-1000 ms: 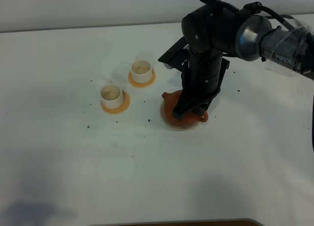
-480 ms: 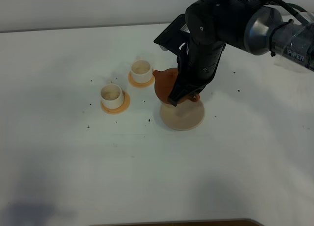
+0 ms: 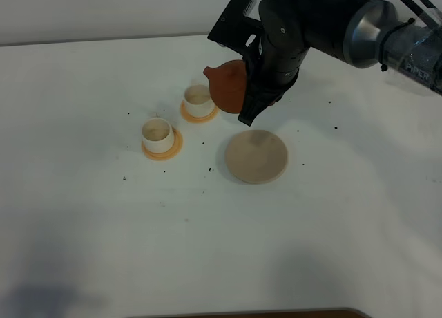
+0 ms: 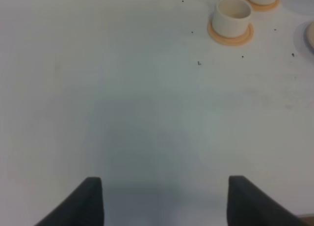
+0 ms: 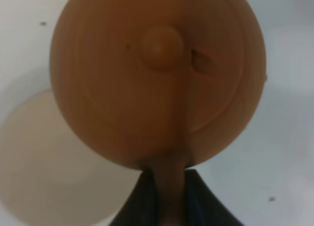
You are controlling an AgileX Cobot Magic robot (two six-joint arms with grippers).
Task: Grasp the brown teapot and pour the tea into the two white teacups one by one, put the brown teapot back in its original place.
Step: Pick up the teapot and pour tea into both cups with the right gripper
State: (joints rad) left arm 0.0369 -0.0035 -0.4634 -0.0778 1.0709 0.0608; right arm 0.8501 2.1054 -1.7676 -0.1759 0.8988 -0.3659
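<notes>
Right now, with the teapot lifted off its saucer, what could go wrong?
1. The right end effector grips the brown teapot only by its thin handle, so the pot might twist or slip.
2. The white teacup beside it is far smaller than the pot; a poorly aimed pour could wet its coaster or the table.
3. Tilting might let the lid drop, since nothing holds it.
</notes>
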